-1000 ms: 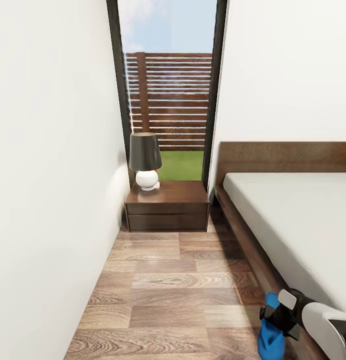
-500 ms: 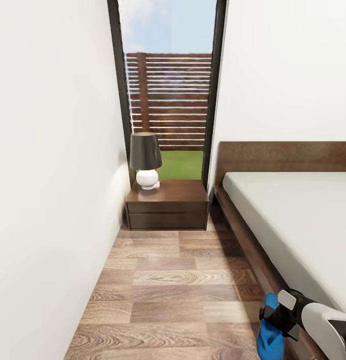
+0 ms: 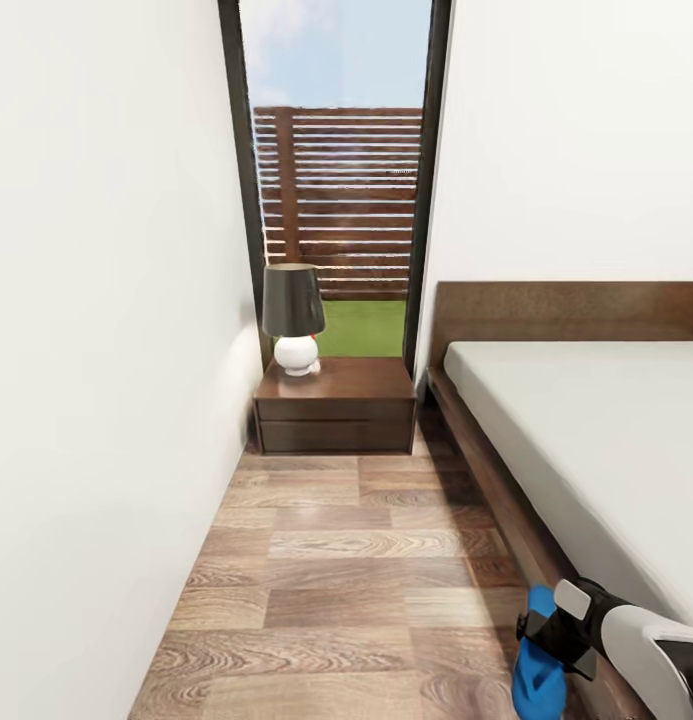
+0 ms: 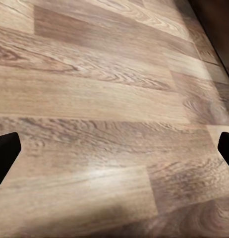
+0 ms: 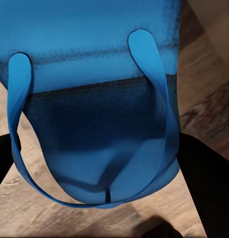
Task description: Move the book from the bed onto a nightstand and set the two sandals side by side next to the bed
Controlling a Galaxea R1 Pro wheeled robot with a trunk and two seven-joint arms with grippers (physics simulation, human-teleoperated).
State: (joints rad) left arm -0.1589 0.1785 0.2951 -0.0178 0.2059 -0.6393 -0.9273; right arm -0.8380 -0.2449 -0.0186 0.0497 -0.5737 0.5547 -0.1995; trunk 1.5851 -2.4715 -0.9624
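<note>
One sandal point(image 5: 94, 99) in rt tool point(image 3: 551, 640).

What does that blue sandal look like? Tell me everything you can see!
The sandal is a bright blue flip-flop with a flat sole that looks like rubber or foam. Two thin blue straps curve from its sides and meet at one toe post. The right gripper holds it, with a dark finger on each side of the toe end. It hangs above the wooden floor, close beside the bed. In the head view, its blue sole peeks out below the gripper.
</note>
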